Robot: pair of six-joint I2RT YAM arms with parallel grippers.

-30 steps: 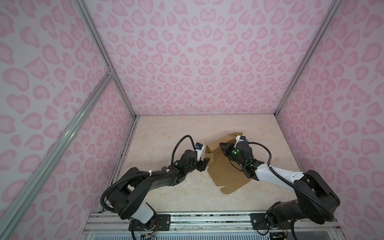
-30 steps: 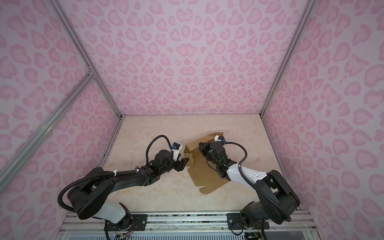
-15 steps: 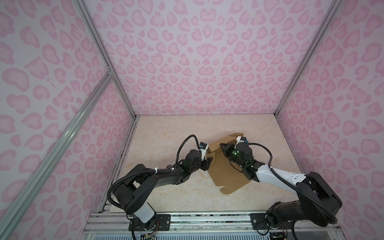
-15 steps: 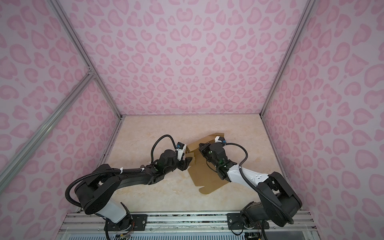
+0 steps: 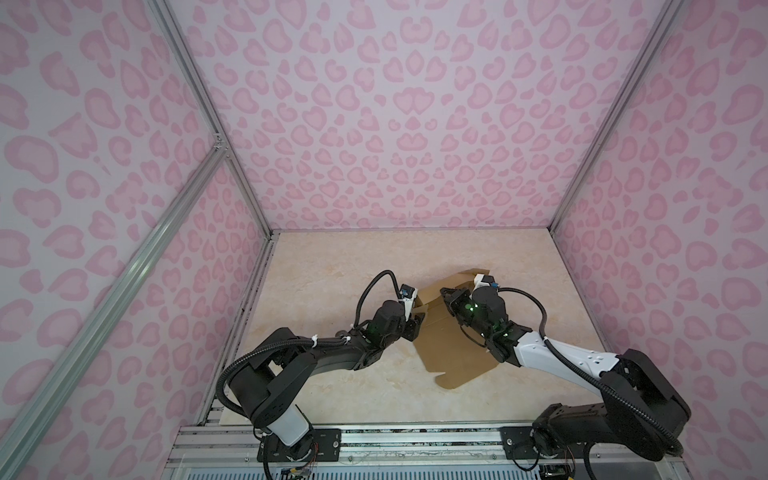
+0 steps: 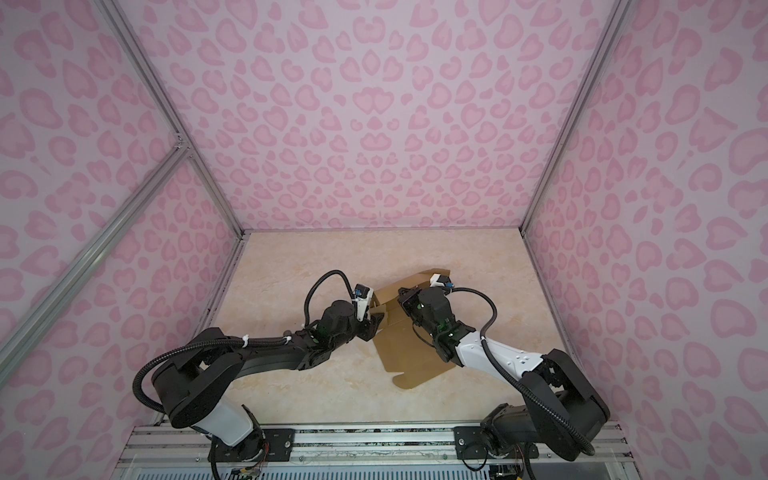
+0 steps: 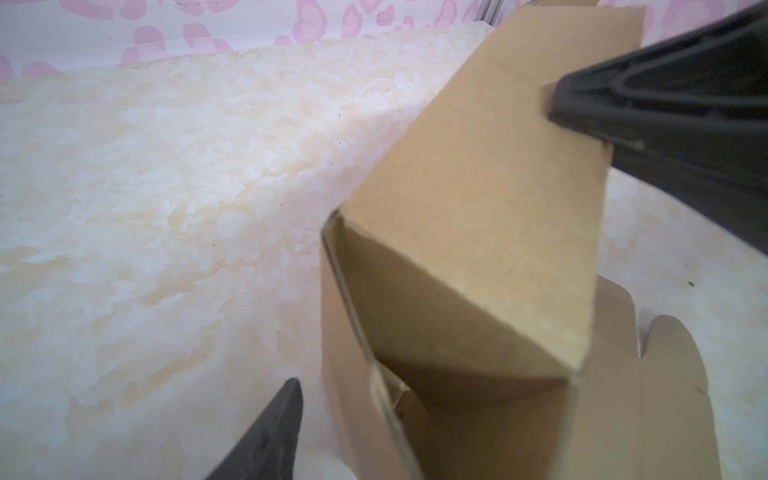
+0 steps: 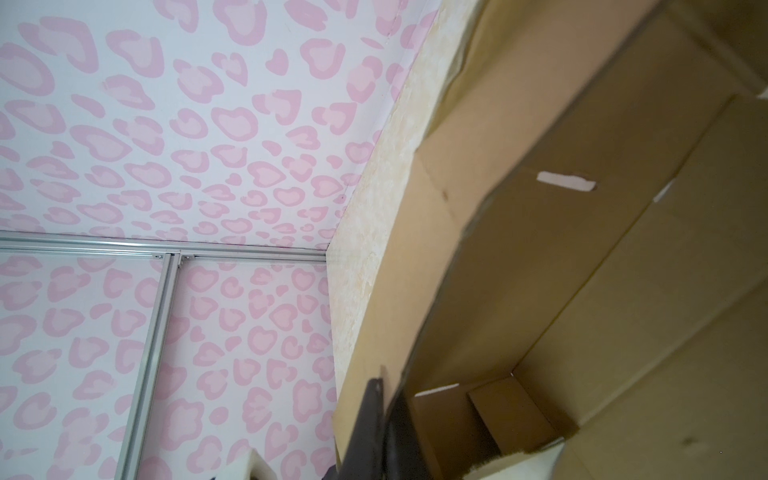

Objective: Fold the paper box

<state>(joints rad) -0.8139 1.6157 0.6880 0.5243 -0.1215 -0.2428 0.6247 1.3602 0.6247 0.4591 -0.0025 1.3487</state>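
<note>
Lying between the two arms, a little toward the right arm's side, the paper box is resting on the pale surface. In both top views it is showing two halves. The near panel with its rounded tab is lying flat, while the far part is standing up into walls and flaps.

The right tool is reaching over that raised part. In the right wrist view its fingers are pinching the top edge of one upright wall, closed tight on the cardboard. That grip is probably serving as an anchor, holding the wall erect and stopping the sheet from sliding while the other arm is working.

The left tool is sitting at the box's left corner with its jaws parted to a middling width. One finger is hidden in the left wrist view, and the other is hanging outside the side wall, apart from it. Straddling the corner this way is likely meant to tuck the flap inward against the wall. The flap is leaning and not yet seated, so the folding is looking roughly half done.
</note>
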